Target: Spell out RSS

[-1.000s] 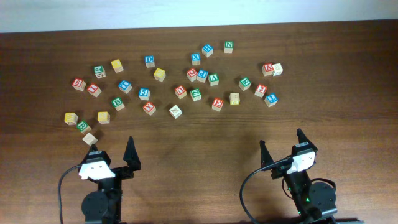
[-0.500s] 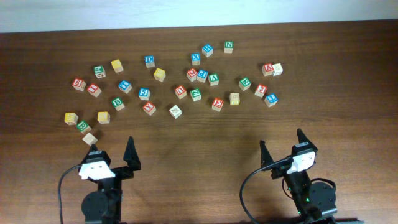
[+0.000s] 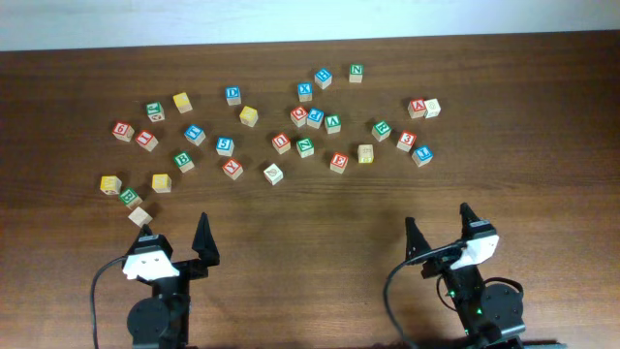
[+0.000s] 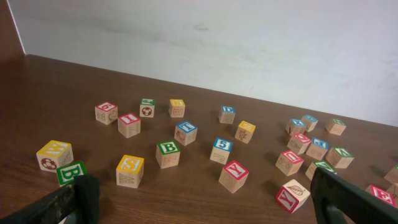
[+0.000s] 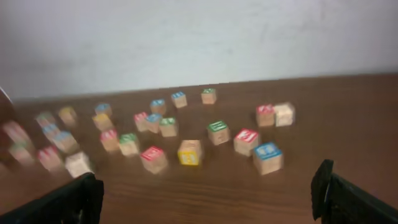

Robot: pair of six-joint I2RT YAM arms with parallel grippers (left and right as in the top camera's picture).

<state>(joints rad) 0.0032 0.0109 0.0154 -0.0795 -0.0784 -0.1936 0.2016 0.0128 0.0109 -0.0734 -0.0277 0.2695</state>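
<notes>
left gripper (image 3: 174, 231) and right gripper (image 3: 440, 229) gape wide and empty (well short of the scattered blocks (image 3: 281, 142)), so 0 of 3 letters are placed.

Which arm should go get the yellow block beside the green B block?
Left, probably. The yellow block sits on the left side of the table, and the open left fingers are much nearer to it. The right fingers would have to reach all the way across.
</notes>
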